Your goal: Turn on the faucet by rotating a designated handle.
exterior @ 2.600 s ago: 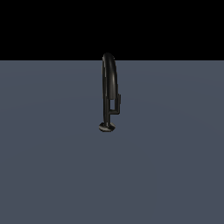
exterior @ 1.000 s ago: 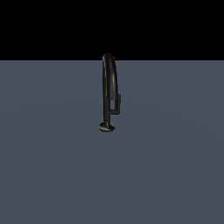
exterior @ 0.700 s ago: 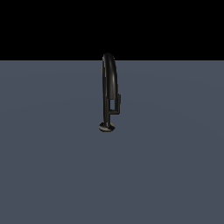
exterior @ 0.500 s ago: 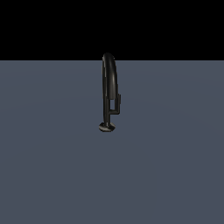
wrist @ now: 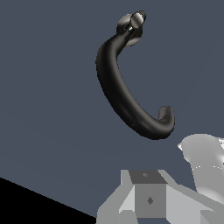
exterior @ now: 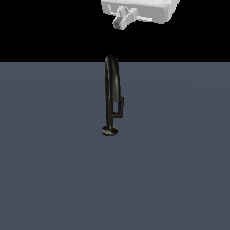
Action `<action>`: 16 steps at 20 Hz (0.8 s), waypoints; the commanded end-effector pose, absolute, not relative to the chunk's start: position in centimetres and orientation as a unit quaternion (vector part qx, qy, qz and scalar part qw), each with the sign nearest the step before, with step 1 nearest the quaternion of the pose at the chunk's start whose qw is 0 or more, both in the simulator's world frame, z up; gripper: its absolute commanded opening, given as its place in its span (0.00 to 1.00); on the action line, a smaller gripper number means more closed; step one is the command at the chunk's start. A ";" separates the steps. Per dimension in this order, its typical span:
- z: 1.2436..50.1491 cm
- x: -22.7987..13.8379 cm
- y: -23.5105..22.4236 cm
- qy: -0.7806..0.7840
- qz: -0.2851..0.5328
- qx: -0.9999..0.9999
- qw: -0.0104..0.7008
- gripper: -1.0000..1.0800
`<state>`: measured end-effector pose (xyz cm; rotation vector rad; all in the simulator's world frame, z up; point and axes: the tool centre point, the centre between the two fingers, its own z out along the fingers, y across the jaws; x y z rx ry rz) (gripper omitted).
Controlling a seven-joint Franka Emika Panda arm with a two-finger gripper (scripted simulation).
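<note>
One faucet, one handle, one tool.

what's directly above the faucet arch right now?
In the exterior view, part of the white arm hangs above the faucet, clear of the arch. The rest is cropped; the gripper's state can't be told.

Camera placement, two views
Exterior view: angled downward, nearly end-on, set back from the faucet. Wrist view: steeply downward, nearer. Both share the faucet.
</note>
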<state>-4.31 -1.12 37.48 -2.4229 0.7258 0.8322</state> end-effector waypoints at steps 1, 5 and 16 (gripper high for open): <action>36.3 -3.1 -1.3 0.280 0.322 -0.868 0.253 0.00; 34.3 -1.2 -1.6 0.305 0.351 -0.840 0.279 0.00; 27.6 3.3 -2.3 0.375 0.432 -0.741 0.351 0.00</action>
